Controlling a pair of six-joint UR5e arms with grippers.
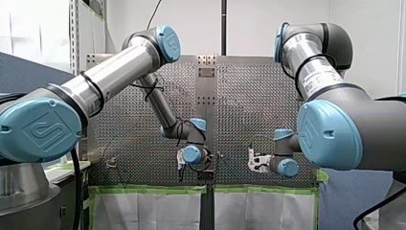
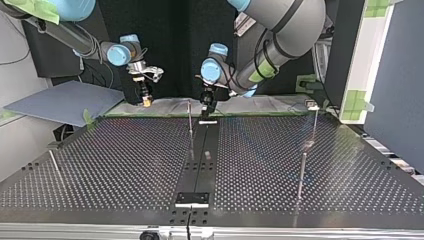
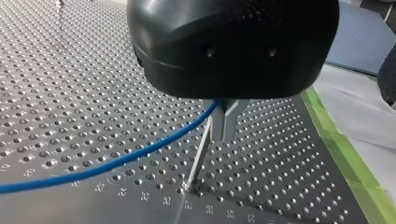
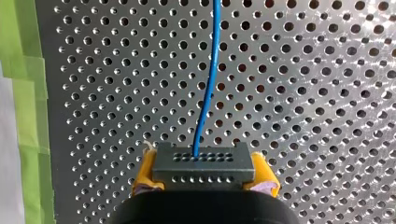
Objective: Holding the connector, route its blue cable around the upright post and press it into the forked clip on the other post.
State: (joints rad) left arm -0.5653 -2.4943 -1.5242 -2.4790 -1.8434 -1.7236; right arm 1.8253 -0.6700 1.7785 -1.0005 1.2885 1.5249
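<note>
My right gripper point(image 4: 204, 173) is shut on the dark grey connector point(image 4: 203, 163), with a yellow pad on each side of it. The blue cable point(image 4: 210, 84) leaves the connector and runs straight ahead over the perforated table. My left gripper point(image 3: 223, 126) has its metal fingers shut on the blue cable point(image 3: 116, 161), which trails away low over the table. A thin upright post point(image 3: 198, 161) stands just beside those fingers. In the top view, my left gripper point(image 2: 206, 109) hangs next to that post point(image 2: 190, 125). My right gripper point(image 2: 146, 100) is further to the view's left. The forked clip point(image 2: 313, 106) tops a post at the right.
Two more thin posts stand on the table, one point(image 2: 302, 172) near the clip post and one point(image 2: 55, 167) at the top view's left. A black strip point(image 2: 202, 150) runs down the table's middle. Green tape point(image 4: 28, 93) and white cloth edge the table near both grippers.
</note>
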